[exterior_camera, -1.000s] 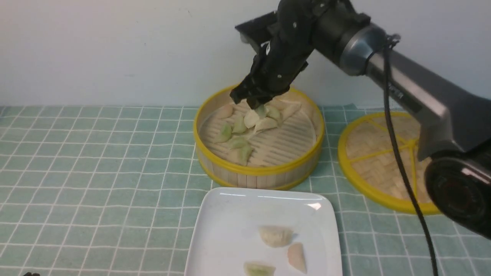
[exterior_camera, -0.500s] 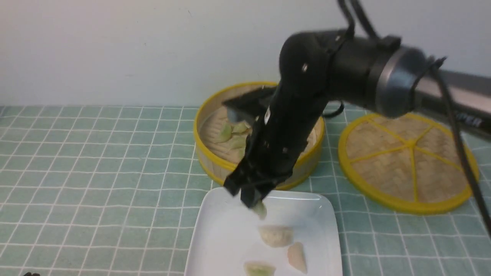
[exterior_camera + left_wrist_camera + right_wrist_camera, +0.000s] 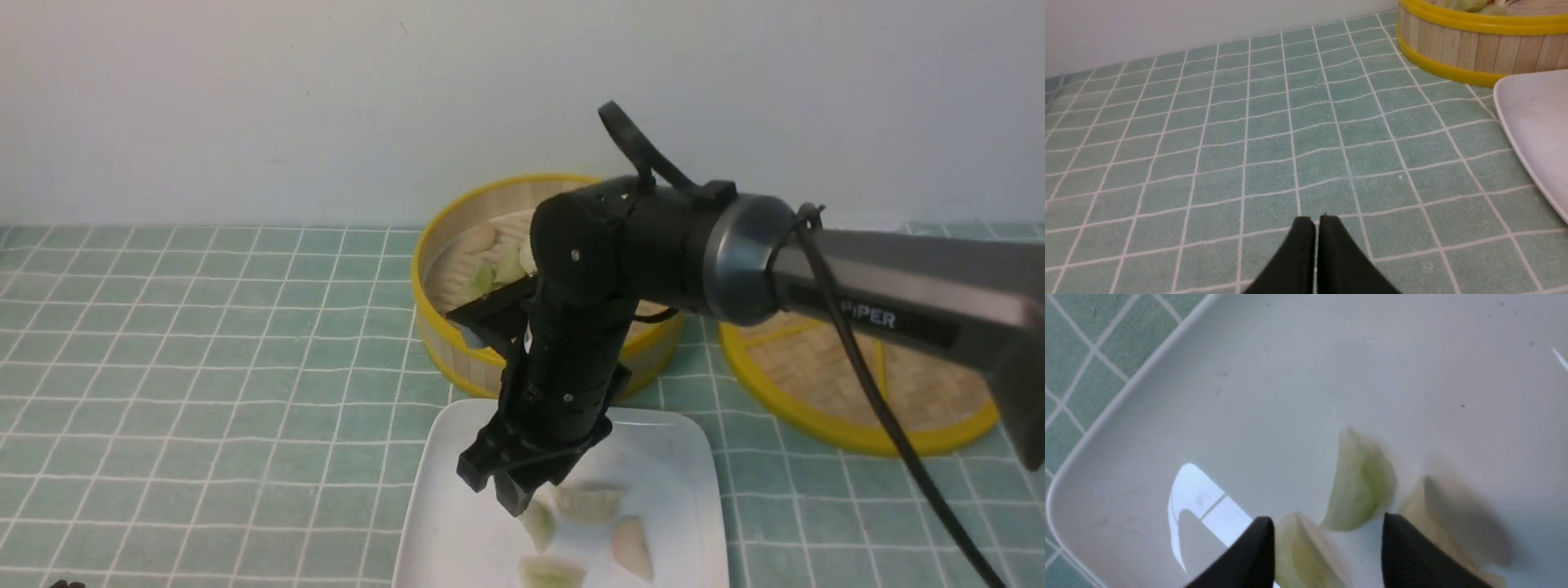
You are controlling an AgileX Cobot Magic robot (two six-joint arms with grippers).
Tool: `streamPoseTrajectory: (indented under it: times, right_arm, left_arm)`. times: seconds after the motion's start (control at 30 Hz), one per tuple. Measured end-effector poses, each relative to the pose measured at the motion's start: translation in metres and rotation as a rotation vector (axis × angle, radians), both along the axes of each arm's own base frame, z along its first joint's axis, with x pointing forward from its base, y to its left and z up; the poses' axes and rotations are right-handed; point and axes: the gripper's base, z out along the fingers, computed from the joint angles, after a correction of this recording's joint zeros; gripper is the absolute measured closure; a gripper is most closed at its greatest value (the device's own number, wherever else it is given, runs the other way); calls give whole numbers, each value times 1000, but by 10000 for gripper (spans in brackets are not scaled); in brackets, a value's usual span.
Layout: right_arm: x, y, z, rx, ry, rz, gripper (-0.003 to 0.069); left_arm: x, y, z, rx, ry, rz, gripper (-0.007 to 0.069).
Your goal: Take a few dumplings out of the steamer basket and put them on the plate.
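Note:
My right gripper [image 3: 494, 490] hangs low over the white plate [image 3: 441, 523] with its jaws open. A pale green dumpling [image 3: 539, 523] sits just under its fingertips; in the right wrist view it [image 3: 1298, 551] lies between the jaws, close to one finger. On the plate are also a cream dumpling [image 3: 588, 500], a pinkish one [image 3: 633, 547] and another green one [image 3: 551, 572]. The steamer basket [image 3: 420, 278] behind the plate holds several dumplings [image 3: 482, 278], partly hidden by the right arm. My left gripper [image 3: 1314, 220] is shut and empty over the cloth, left of the plate [image 3: 1535, 122].
The flat woven lid [image 3: 824, 384] with yellow rim lies right of the basket. A green checked cloth [image 3: 204, 367] covers the table. A pale wall stands right behind the basket. The basket wall [image 3: 1453, 45] shows in the left wrist view.
My right gripper carried a green dumpling from the basket to the plate, came down lower and opened its jaws. The dumpling now sits under the fingertips.

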Motion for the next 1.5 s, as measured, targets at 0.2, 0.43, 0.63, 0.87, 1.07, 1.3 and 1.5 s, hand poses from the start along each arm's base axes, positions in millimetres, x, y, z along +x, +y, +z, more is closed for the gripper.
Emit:
streamPoseTrajectory:
  times: [0.2, 0.43, 0.63, 0.87, 1.07, 1.3, 1.5]
  right_arm:
    - [-3, -11, 63, 52, -142, -57, 293]
    - [-78, -91, 206, 242, -435, -161, 618]
    - [-153, -164, 244, 367, -590, -189, 670]
    - [-227, -232, 211, 714, -893, -242, 673]
    - [-261, -265, 150, 958, -1010, -342, 673]
    - [-290, -289, 114, 1275, -1258, -311, 673]
    - [-280, -278, 100, 1216, -1285, -262, 673]
  left_arm:
    - [0, 0, 0, 0, 0, 0, 631]
    - [0, 0, 0, 0, 0, 0, 631]
    - [0, 0, 0, 0, 0, 0, 631]
    - [0, 0, 0, 0, 0, 0, 631]
    - [0, 0, 0, 0, 0, 0, 631]
    - [0, 0, 0, 0, -1, 0, 631]
    - [0, 0, 0, -4, 0, 0, 631]
